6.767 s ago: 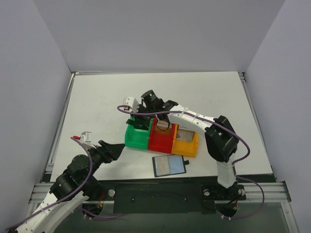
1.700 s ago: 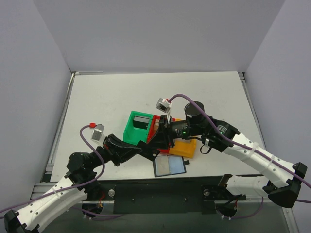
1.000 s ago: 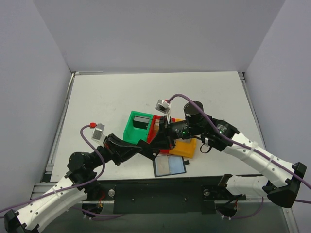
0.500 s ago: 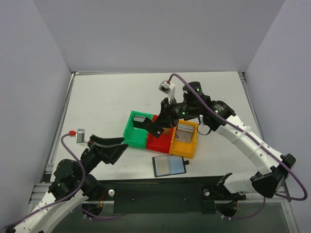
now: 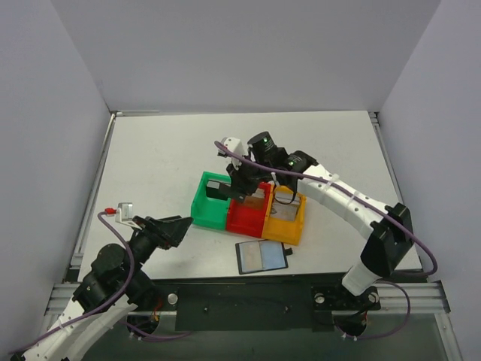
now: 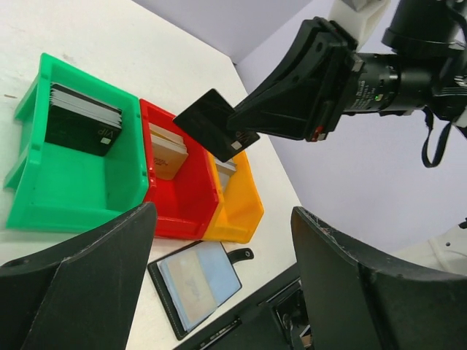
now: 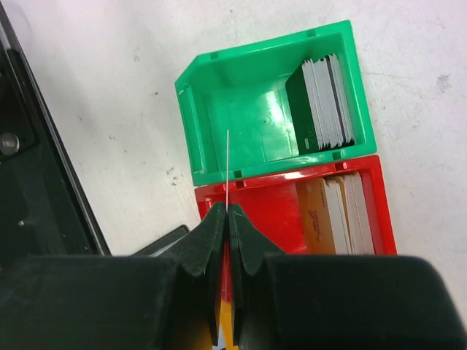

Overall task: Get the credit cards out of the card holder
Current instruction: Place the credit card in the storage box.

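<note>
— While our right gripper (image 7: 227,211) pinches one dark card (image 6: 211,124) above the boxes, what's out?
— Only the bordered card (image 5: 261,256) holder on the table (image 5: 165,150). Cards (image 7: 325,102) sit in all three boxes (image 5: 244,220); our left gripper (image 5: 179,227) gapes wide, empty.

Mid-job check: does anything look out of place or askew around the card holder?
Nothing is spilled or damaged. The right claw pinches a dark card by one end only, so most of it sticks out over the boxes. The black-bordered card holder lies flat on the table in front of the boxes, slightly crooked.
</note>
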{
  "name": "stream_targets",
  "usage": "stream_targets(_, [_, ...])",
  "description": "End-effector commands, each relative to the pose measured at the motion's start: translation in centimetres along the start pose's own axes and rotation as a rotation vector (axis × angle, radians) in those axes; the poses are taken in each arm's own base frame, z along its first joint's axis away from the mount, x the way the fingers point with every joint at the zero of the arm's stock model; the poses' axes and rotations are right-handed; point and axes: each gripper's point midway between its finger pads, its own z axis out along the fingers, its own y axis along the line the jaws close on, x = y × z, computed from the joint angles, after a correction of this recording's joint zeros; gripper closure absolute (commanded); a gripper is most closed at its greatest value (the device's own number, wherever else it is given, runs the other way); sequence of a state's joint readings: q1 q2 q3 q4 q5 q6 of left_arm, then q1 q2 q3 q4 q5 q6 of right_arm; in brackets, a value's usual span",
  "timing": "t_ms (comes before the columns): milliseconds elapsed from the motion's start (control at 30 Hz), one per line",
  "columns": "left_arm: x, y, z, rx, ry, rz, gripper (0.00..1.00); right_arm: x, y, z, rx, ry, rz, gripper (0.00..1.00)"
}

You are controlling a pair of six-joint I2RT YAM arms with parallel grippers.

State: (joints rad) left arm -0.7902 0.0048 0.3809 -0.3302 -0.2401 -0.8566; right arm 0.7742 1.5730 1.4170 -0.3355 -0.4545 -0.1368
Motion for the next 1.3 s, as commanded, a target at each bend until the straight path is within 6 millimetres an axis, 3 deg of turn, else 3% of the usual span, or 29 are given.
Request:
stream_targets(0, [-2.3, -1.1, -1.2, 0.03, -0.076, -0.016, 0.16, -2.5, 0.4, 1.2, -0.137, -0.085, -0.224, 1.0])
stream_targets(167, [-2.8, -1.1, -1.6, 0.015, -0.084, 0.002, 0.16, -3.3, 0.1, 4.1, -0.179, -0.088, -0.306, 1.0])
stream_targets(533, [-3.0, -0.5, -2.1, -0.015, -0.078, 0.033, 0.16, -1.7, -2.2, 9.5, -0.154, -0.028, -0.339, 1.0])
stream_targets(900, [-3.1, 0.3, -2.5, -0.044, -0.09, 0.044, 0.16, -0.6, -3.1, 11.9, -0.149, -0.005, -0.329, 1.0])
stream_targets(1267, [-3.0, 0.5, -2.5, -0.052, -0.089, 0.054, 0.16, 0.1, -3.6, 13.1, -0.139, -0.004, -0.314, 1.0])
